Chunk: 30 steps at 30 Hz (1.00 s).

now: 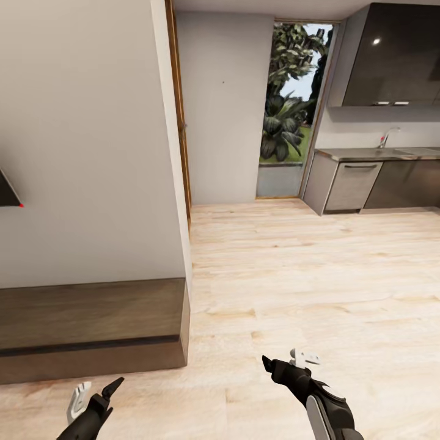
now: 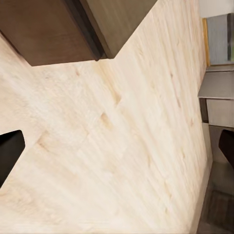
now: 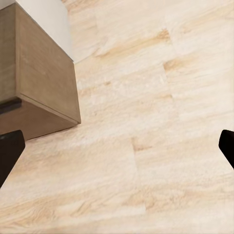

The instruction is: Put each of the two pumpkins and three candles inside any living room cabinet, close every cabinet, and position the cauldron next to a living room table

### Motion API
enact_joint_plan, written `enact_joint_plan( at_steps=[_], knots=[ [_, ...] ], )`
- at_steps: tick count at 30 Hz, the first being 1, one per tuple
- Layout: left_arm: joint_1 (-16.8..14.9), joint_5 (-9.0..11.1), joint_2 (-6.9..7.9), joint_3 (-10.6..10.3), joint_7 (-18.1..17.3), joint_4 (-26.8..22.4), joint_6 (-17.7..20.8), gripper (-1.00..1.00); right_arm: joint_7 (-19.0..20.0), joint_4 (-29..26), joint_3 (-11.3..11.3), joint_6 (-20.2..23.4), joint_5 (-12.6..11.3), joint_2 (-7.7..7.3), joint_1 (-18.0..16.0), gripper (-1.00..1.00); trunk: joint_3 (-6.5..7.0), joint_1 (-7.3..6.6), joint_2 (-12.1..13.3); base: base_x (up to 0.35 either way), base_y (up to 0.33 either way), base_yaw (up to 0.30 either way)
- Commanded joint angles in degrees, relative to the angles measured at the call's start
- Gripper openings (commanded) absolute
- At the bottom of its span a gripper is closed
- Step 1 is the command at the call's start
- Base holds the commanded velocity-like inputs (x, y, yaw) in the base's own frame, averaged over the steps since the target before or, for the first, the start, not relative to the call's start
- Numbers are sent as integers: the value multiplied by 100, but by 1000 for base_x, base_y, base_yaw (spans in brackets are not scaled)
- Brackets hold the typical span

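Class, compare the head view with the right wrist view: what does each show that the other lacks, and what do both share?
Head view alone: the kitchen counter with its tap, the garden doorway, and both claws, left claw and right claw, open and empty. Right wrist view alone: nothing extra. Both: the end of the dark brown cabinet and the pale wood floor.

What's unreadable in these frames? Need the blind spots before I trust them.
- Cabinet: head view's left edge cuts it off; the closed front hides the inside.
- Left gripper, right gripper: arms cut by the head view's bottom edge.
- Dark object with a red dot: cropped at the left edge, unidentifiable.
- Faucet: too small for detail.
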Motion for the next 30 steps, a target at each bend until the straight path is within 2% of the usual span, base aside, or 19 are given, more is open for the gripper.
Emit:
enact_joint_plan(
  at_steps=[1,8,14,18,20,24,30],
  knots=[
    [-5,34,-32,2,-6,0,3,100,25,-7,-17,32,-12,6,-3,100,-24,23,-45,0,0,0],
    [-4,49,-63,-17,-53,12,-74,100,25,-7,11,32,-12,19,-3,100,-150,176,-326,0,0,0],
    [-2,44,-62,-26,-70,21,-82,100,24,-12,371,8,-12,22,-3,100,-258,308,-566,0,0,0],
    [-2,50,18,-11,-144,92,-104,100,25,-7,417,8,-18,15,-3,100,-329,396,-727,0,0,0],
    [-4,50,39,-10,-163,233,-233,100,25,3,394,6,-49,15,-3,100,-365,440,-807,0,0,0],
    [-4,82,101,-3,-177,412,-502,100,25,10,373,5,-398,15,-3,100,-437,528,-968,0,0,0],
    [-5,92,103,-9,-186,441,-524,100,7,19,350,-2,-1234,-32,-3,100,-545,660,-1208,0,0,0]
  ],
)
